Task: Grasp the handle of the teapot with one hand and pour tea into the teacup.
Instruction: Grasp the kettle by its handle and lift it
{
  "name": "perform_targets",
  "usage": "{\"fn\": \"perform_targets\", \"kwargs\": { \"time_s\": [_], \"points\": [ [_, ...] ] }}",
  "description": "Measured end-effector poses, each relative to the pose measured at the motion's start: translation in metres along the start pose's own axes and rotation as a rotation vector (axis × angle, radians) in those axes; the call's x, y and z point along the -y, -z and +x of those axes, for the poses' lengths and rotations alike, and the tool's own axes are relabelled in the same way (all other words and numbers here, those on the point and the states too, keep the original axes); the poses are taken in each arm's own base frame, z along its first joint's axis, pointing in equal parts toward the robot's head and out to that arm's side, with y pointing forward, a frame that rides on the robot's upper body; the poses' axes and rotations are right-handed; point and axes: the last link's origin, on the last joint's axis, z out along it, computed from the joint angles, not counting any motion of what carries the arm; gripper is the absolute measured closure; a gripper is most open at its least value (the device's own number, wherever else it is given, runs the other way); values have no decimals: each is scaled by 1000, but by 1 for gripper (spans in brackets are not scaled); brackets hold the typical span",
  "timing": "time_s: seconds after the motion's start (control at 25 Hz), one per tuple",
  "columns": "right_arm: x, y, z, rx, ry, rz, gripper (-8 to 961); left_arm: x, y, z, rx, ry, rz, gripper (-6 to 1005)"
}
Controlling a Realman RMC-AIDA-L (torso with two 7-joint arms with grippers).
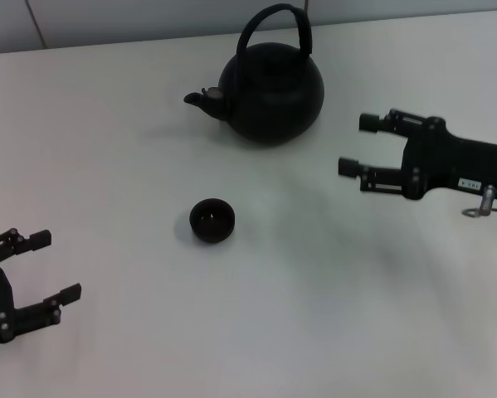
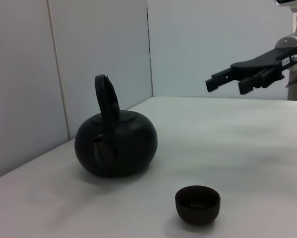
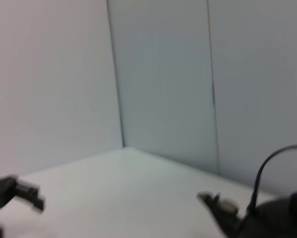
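Note:
The black teapot (image 1: 271, 89) stands at the back middle of the white table, spout pointing left, its arched handle (image 1: 275, 25) upright. It also shows in the left wrist view (image 2: 116, 144) and partly in the right wrist view (image 3: 267, 218). The small black teacup (image 1: 211, 220) sits in front of the teapot, apart from it; it also shows in the left wrist view (image 2: 198, 204). My right gripper (image 1: 354, 145) is open and empty, raised to the right of the teapot. My left gripper (image 1: 53, 265) is open and empty at the near left.
The white table (image 1: 314, 315) runs to grey wall panels (image 1: 148, 16) just behind the teapot. In the left wrist view the right gripper (image 2: 227, 79) hangs above the table, far from the pot.

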Motion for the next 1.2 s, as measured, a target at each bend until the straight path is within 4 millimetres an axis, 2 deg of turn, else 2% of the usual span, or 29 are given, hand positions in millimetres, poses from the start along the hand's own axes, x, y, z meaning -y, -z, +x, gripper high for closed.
{"fn": "perform_targets", "kwargs": {
  "time_s": [0.12, 0.28, 0.44, 0.64, 0.88, 1.2],
  "points": [
    [0, 1, 1, 109, 12, 82, 131, -2, 0, -1, 5, 3, -5, 187],
    [2, 5, 10, 264, 37, 291, 131, -3, -1, -2, 5, 6, -4, 187],
    [3, 3, 27, 300, 49, 495, 130, -3, -1, -2, 3, 9, 0, 186],
    [6, -7, 33, 243, 49, 507, 132, -2, -1, -1, -6, 8, 6, 186],
    [22, -18, 28, 201, 41, 518, 130, -2, -3, 0, -11, 8, 6, 186],
    [61, -65, 0, 51, 42, 480, 131, -2, -6, 1, -19, 1, 11, 186]
  ]
}}
